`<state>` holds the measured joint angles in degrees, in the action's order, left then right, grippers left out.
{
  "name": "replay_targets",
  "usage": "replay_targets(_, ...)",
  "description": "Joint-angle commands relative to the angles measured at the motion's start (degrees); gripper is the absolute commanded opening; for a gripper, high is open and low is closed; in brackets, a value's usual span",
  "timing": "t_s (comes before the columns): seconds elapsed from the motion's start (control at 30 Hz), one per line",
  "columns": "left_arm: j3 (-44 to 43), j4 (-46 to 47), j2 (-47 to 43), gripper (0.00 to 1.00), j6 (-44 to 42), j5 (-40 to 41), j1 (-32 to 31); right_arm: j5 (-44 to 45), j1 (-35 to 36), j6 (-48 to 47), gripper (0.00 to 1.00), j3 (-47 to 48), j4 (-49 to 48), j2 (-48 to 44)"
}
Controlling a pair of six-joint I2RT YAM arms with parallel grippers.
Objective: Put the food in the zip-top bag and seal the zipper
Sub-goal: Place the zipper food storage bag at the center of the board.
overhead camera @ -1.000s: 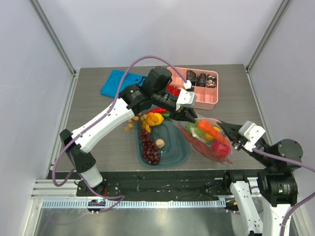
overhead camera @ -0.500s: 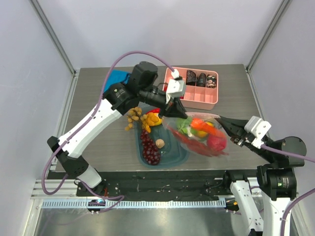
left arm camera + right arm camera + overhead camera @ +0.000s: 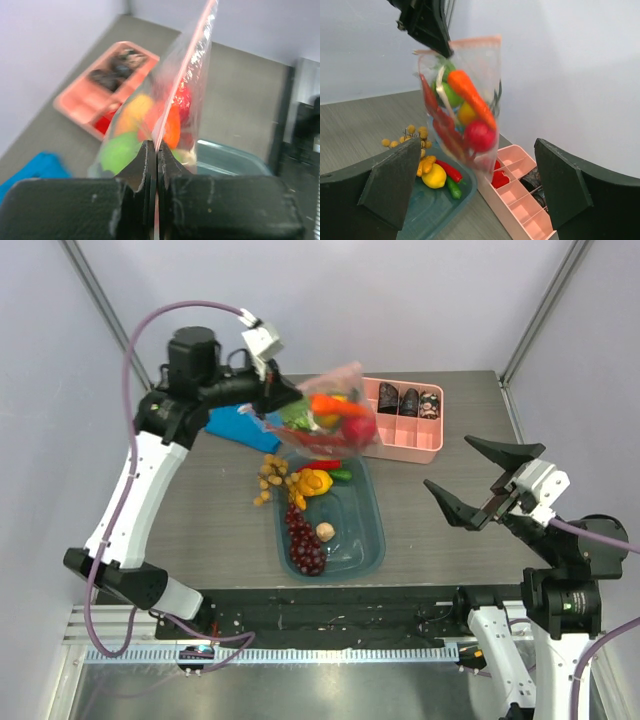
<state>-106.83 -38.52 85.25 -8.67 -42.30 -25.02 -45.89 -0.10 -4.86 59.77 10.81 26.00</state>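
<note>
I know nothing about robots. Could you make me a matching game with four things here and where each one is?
1 zip-top bag
2 teal tub
3 pink divided tray
4 blue cloth

A on the table, far left
B hanging in the air from the left jaws
C holds purple grapes
D on the table, far right

Pairs: 1-B, 2-C, 3-D, 4-A

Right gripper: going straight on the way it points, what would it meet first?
Most likely the zip-top bag, hanging from the left gripper, which shows almost centred between the right gripper's open fingers; how far off is unclear.
</note>
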Motion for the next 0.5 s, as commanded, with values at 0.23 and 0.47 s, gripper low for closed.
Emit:
replay_targets(0.23, -9.02, -6.12, -1.76, 0.00, -11.36, 0.39, 24.74, 2.73, 0.01, 4.42, 1.00, -1.85, -3.86, 3.18)
replay_targets(0.47, -3.92, -7.79, 0.61, 0.00, -19.45, -5.67, 36.68, 2.65, 0.01, 3.99, 1.00, -2.90, -3.08, 3.27)
